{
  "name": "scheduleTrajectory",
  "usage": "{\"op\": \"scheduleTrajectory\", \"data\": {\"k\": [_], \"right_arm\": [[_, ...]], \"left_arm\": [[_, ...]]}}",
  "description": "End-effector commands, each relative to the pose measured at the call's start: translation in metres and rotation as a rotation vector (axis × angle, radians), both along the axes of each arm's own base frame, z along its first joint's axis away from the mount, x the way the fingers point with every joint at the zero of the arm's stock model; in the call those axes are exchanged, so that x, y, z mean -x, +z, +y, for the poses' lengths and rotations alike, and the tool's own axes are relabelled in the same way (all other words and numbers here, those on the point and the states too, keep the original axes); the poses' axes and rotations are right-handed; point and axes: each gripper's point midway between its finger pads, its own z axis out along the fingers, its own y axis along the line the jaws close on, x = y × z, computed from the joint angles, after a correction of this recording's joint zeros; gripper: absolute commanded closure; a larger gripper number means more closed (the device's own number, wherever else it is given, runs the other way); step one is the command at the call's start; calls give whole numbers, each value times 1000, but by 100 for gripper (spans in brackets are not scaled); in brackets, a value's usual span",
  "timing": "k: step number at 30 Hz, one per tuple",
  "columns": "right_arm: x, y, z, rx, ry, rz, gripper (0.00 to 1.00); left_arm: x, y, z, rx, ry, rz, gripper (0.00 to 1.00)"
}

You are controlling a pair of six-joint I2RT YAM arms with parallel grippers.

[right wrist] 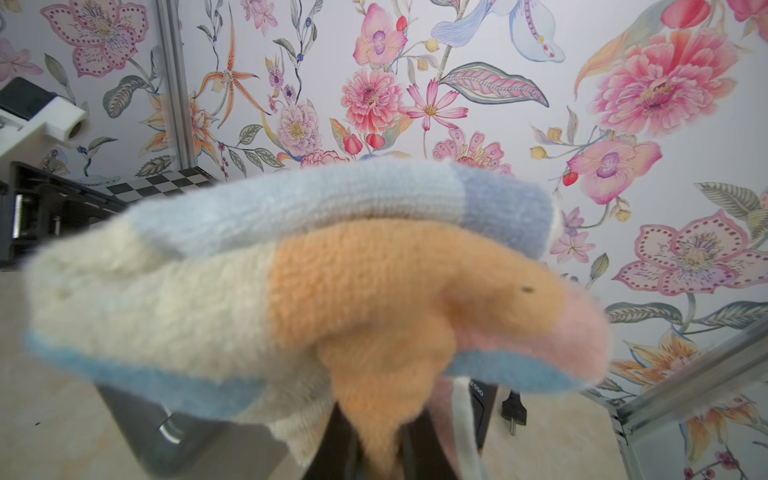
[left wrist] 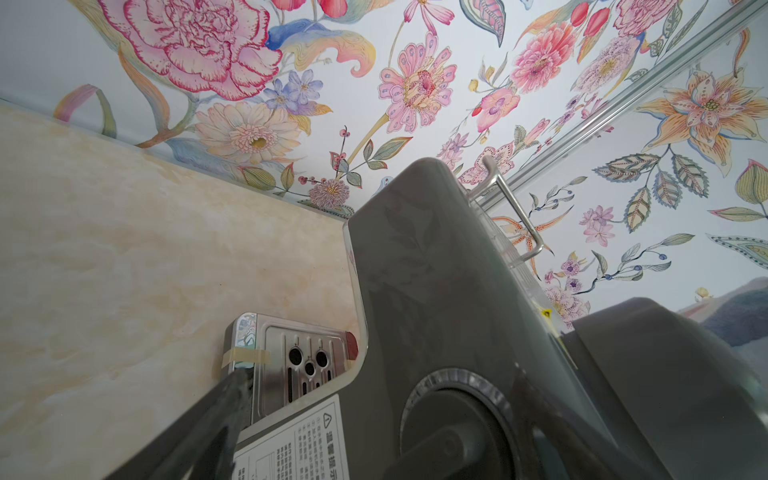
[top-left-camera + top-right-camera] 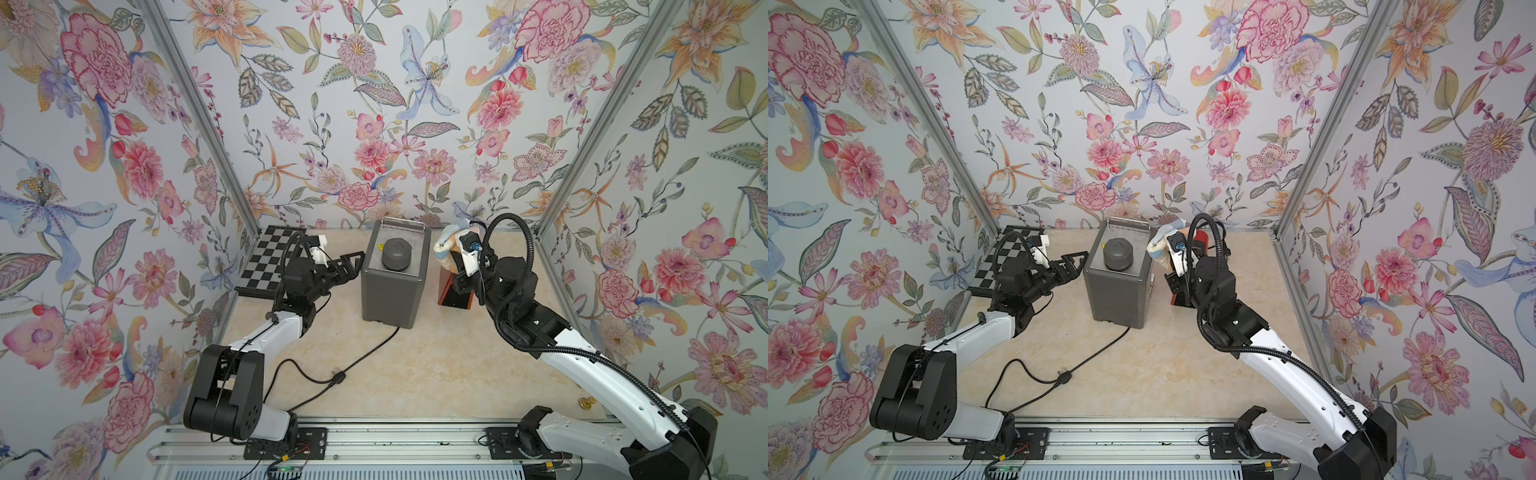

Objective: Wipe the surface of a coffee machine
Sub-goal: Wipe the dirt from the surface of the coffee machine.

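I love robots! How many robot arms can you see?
2. The left arm reaches toward the coffee machine from one side; the right arm holds a pastel cloth beside its other side. None seem hidden.

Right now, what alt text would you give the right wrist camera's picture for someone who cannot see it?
A fluffy cloth in cream, orange, blue and pink patches fills the picture, pinched shut in the robot's dark right claw. Behind it stand walls of flowered wallpaper, with a black-and-white chequered board peeking past the cloth.
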Motion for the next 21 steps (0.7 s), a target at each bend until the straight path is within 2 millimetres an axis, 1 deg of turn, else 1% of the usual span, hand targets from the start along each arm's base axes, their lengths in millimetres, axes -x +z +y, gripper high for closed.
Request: {"op": "scheduleTrajectory", "data": {"k": [1,3,5,8,9,11,13,15,17,21], "right_arm": [[28,-31,23,32,62,94,100],[45,-38,43,38,102,109,100],[58,-46,62,30,144,137,100],[70,-62,91,-1,205,203,100],[71,-67,101,-6,214,214,100],[70,-76,119,-7,224,225,100],[64,-80,133,-8,210,223,100],[55,-86,139,-12,162,218,100],[44,-89,140,-10,99,208,100],[32,-93,143,16,20,184,100]], "left_arm": [[19,0,-14,-11,-101,-15,1],[20,-1,-13,-9,-97,-12,1],[21,-1,-12,-6,-95,-13,1],[24,0,-11,-7,-96,-14,1],[24,0,-11,-11,-94,-15,1],[24,-3,-7,-14,-82,-6,1],[23,-5,-1,-9,-62,2,1],[24,-5,5,-4,-43,-1,1],[23,-7,8,-9,-38,2,1],[22,-11,12,-8,-35,10,1]]}}
